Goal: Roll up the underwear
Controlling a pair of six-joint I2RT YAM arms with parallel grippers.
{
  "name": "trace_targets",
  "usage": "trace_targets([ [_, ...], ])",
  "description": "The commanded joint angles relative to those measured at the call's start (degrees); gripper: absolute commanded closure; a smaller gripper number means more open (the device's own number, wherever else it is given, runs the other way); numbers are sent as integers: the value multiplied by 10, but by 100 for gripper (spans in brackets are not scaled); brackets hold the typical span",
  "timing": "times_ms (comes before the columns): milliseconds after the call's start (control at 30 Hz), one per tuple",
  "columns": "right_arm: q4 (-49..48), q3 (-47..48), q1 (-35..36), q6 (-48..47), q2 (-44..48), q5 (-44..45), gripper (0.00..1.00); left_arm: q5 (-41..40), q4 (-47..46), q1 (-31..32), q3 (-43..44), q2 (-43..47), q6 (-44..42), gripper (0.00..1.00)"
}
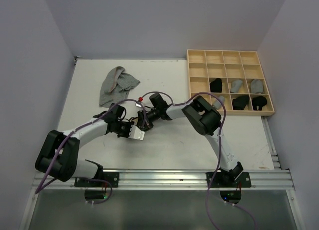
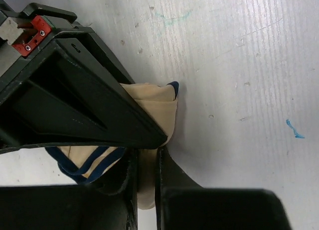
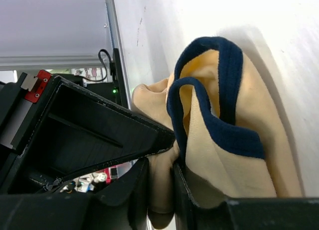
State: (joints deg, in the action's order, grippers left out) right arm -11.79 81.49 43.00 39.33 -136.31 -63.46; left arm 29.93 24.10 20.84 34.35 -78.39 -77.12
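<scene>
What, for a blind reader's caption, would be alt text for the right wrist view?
Black jaws of the right gripper pinch a fold of tan-beige underwear with navy trim, bunched on the white table.

Open table (image 1: 184, 150) near the front; middle crowded.
Left arm (image 1: 87, 129) and right arm (image 1: 202, 118) meet mid-table; grey cloth heap (image 1: 117, 84) behind, wooden tray (image 1: 229, 51) far right.

Left arm (image 1: 87, 128): white links, black joints | right arm (image 1: 223, 148): same | cables (image 1: 223, 115): purple | left gripper (image 2: 162, 146): black, red bracket (image 2: 31, 35), two screws
</scene>
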Motion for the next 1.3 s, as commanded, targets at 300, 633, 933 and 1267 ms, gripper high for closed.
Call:
trace_targets([
  [300,156,-77,-71,-72,113,143,50,-39,181,5,34,-80,-19,100],
  [633,208,-153,-115,-165,315,276,48,52,341,-19,205,-233,-22,100],
  [933,178,-272,-57,-295,496,361,48,97,514,-83,487,-503,-32,91],
  [1267,121,-252,109,-470,463,518,43,123,513,-74,556,-571,70,87],
])
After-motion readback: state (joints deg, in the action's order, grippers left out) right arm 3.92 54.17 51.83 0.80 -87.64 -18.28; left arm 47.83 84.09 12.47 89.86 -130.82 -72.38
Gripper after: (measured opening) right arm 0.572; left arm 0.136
